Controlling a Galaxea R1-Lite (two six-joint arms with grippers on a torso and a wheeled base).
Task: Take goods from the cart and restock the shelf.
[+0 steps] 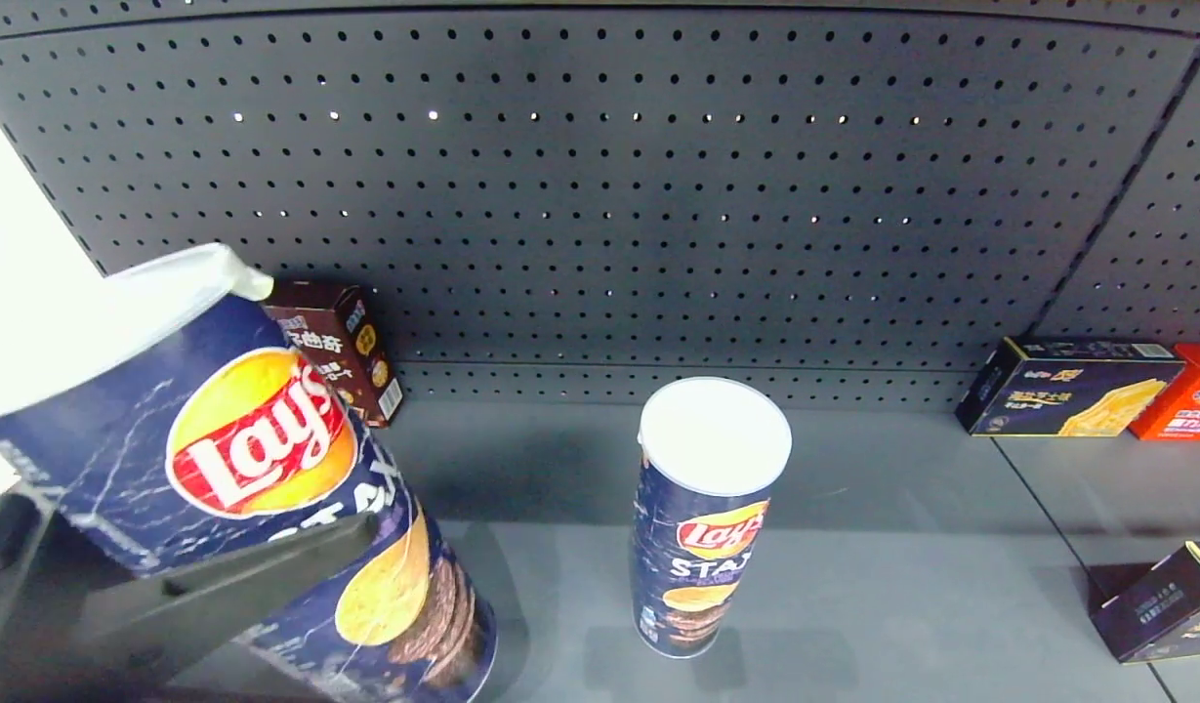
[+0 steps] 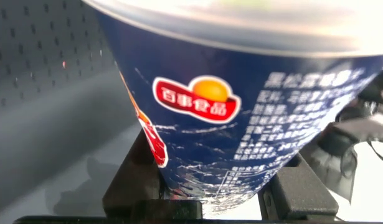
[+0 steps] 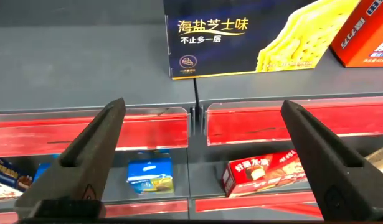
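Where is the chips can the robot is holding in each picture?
Head view: the held can is low on the left, tilted.
Left wrist view: the held can is close up in the middle, clamped in the left gripper.
Right wrist view: this camera faces the blue box farther right on the shelf.
Shared landmark: the grey shelf, in all three.

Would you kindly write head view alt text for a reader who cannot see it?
The left gripper holds a tilted chip canister at the left of a grey shelf. A second canister stands upright centrally; a brown box and a navy box sit by the pegboard.
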